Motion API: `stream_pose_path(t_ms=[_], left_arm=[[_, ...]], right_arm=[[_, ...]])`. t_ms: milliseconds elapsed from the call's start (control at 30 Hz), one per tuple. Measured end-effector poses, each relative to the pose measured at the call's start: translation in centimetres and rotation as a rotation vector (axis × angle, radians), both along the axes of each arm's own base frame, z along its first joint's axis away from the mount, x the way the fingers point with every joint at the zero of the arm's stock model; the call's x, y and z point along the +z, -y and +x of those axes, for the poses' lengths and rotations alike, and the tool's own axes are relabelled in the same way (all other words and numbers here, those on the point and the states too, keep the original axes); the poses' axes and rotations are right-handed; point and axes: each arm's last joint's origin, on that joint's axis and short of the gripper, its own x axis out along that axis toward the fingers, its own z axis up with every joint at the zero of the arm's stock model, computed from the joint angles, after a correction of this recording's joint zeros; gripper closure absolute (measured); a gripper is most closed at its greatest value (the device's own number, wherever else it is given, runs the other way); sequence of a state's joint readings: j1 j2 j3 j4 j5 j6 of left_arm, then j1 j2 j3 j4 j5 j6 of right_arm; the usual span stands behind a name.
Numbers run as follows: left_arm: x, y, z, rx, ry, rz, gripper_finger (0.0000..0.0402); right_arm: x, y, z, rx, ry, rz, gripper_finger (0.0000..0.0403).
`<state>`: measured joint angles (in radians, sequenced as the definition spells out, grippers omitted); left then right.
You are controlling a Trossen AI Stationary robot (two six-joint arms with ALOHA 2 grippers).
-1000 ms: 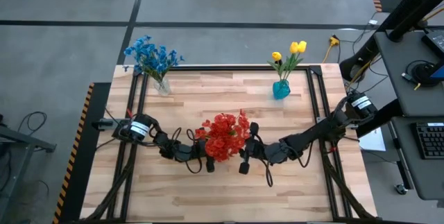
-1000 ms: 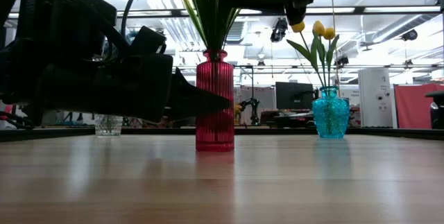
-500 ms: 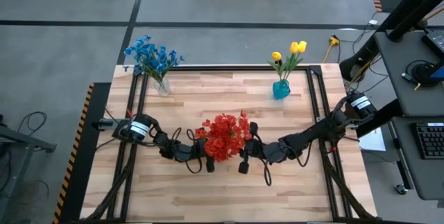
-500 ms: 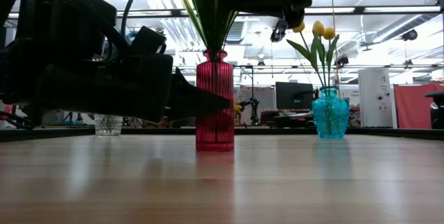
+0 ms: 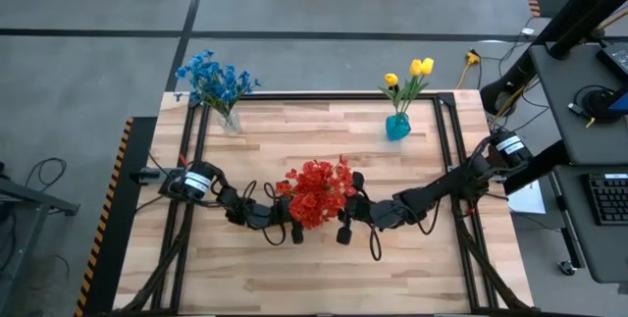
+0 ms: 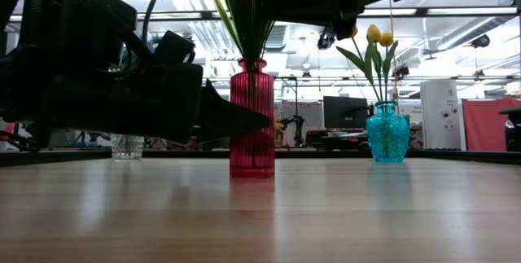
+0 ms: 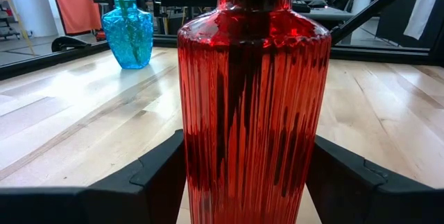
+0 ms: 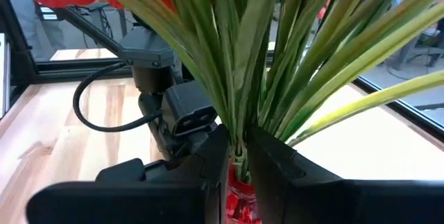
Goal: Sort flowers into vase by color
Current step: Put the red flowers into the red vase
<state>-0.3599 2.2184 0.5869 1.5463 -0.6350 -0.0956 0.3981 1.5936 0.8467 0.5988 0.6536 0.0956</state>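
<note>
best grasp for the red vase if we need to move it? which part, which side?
Grip the red vase low on its ribbed body, level, from the left arm's side, where the left gripper already straddles it. The body is round, upright and widest below the neck. Coming from above looks poor: the red flowers and their stems fill the neck, and the right gripper sits there.
</note>
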Motion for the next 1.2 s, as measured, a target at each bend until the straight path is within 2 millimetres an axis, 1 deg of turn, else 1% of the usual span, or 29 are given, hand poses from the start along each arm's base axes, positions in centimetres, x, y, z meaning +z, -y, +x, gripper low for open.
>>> stream_pose_path(t_ms=[200,300,400,600,667,767,1000,1100,1200], left_arm=[[0.0,0.0,0.0,0.000,0.000,0.000,0.0168],[0.0,0.0,0.0,0.000,0.000,0.000,0.0168],[0.0,0.0,0.0,0.000,-0.001,0.000,0.0168],[0.0,0.0,0.0,0.000,-0.002,0.001,0.0168],[0.0,0.0,0.0,-0.001,-0.002,0.001,0.0168],[0.0,0.0,0.0,0.000,-0.003,0.001,0.0168],[0.0,0.0,0.0,-0.001,-0.004,0.001,0.0168],[0.0,0.0,0.0,0.000,-0.004,0.001,0.0168],[0.0,0.0,0.0,-0.001,-0.004,0.001,0.0168]], right_arm=[[0.0,0.0,0.0,0.002,0.000,-0.006,0.0358],[0.0,0.0,0.0,0.002,0.001,-0.006,0.0346],[0.1,-0.2,-0.1,0.006,0.005,-0.002,0.0317],[0.7,-0.1,-0.3,0.002,0.017,0.021,0.0244],[1.1,0.0,-0.5,0.001,0.019,0.022,0.0227],[1.9,0.1,-0.8,0.005,0.042,0.028,0.0213],[2.6,0.1,-1.0,0.013,0.079,0.033,0.0213],[2.7,0.1,-0.9,0.014,0.087,0.037,0.0222],[2.9,0.2,-0.9,0.012,0.102,0.043,0.0242]])
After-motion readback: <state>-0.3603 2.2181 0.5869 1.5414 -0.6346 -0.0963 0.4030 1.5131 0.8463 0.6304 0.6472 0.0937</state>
